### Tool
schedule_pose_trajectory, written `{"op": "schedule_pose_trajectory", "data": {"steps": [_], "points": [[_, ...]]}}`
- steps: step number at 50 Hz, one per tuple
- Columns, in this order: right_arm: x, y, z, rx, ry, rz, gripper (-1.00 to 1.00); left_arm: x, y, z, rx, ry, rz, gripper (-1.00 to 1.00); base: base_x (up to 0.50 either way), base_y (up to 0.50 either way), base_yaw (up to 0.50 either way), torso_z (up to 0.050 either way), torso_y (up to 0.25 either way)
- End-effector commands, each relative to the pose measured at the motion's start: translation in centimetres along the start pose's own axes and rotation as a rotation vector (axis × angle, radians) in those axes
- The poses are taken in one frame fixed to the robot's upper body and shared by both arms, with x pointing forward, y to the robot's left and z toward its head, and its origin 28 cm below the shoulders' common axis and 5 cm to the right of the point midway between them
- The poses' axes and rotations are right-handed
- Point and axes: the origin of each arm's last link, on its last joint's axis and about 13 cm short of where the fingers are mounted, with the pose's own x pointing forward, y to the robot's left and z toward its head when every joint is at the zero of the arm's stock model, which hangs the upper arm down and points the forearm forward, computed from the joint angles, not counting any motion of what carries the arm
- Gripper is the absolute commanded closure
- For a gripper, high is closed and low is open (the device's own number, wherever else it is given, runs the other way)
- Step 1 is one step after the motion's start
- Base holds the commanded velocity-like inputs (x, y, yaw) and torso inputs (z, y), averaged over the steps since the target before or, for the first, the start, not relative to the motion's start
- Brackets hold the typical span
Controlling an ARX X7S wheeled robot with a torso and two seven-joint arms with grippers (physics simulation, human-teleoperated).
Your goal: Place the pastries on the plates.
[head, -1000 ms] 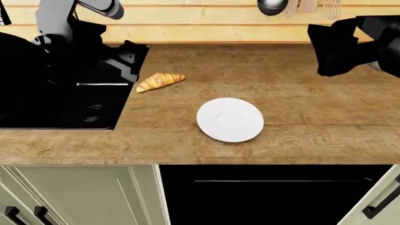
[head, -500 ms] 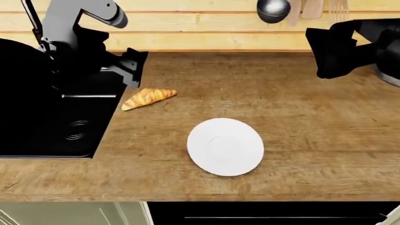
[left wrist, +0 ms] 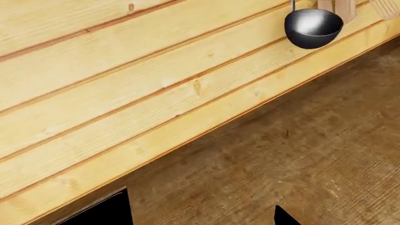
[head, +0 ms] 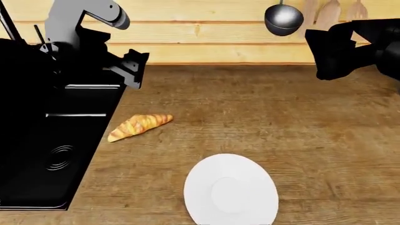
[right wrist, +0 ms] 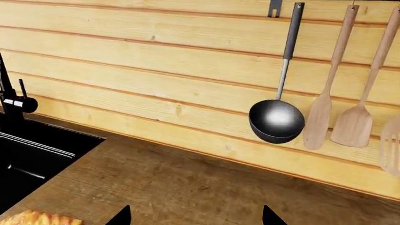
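Note:
One golden-brown pastry, a croissant (head: 140, 127), lies on the wooden counter just beside the sink; its end also shows in the right wrist view (right wrist: 39, 219). A plain white plate (head: 231, 190) rests nearer the counter's front, partly cut off by the frame edge. My left gripper (head: 132, 69) hovers open above the sink's back corner, behind the croissant, with nothing between its fingertips (left wrist: 282, 217). My right gripper (head: 330, 52) is raised at the far right, open and empty, its fingertips (right wrist: 122, 217) spread wide over bare counter.
A black sink (head: 44, 140) with a faucet (right wrist: 10, 96) fills the left side. A ladle (head: 284, 19) and wooden spatulas (right wrist: 353, 123) hang on the plank wall behind the counter (head: 281, 122).
The head view has shifted, so the croissant and plate sit lower in the frame and more wall shows. Both arms keep about the same place in the view, still open.

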Motion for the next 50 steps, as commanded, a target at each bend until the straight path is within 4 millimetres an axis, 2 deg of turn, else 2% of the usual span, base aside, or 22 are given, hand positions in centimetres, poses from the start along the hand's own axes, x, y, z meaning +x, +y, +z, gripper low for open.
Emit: {"op": "schedule_pose_trajectory", "data": {"steps": [1,5,8,25,32,44,50], "points": [[0.0,0.0,0.0,-0.001,-0.002,0.006,-1.0,0.0,0.1,0.0,0.008,0.004,-0.007,-1.0,0.37,0.0,0.0,0.0,0.01],[0.0,0.0,0.0,0.0,0.003,0.007,-1.0,0.3,-0.6,-0.2,0.008,0.01,-0.008,-1.0,0.36,0.0,0.0,0.0,0.0],[0.0,0.0,0.0,0.0,0.007,0.012,-1.0,0.2,-0.2,-0.2,0.008,0.014,-0.01,-1.0,0.26,0.0,0.0,0.0,0.0],[0.0,0.0,0.0,-0.003,0.006,0.01,-1.0,0.6,-0.6,-1.2,0.03,0.078,-0.052,-1.0,0.0,0.0,0.0,0.0,0.001],[0.0,0.0,0.0,-0.006,0.005,0.009,-1.0,1.9,-1.2,-1.9,0.089,0.176,-0.095,-1.0,0.0,0.0,0.0,0.0,0.0],[0.0,0.0,0.0,-0.017,0.007,0.015,-1.0,3.5,-0.2,-2.0,0.105,0.29,-0.161,-1.0,0.0,0.0,0.0,0.0,0.0],[0.0,0.0,0.0,-0.018,0.008,0.025,-1.0,2.5,-0.3,-2.0,0.145,0.304,-0.261,-1.0,0.0,0.0,0.0,0.0,0.0]]}}
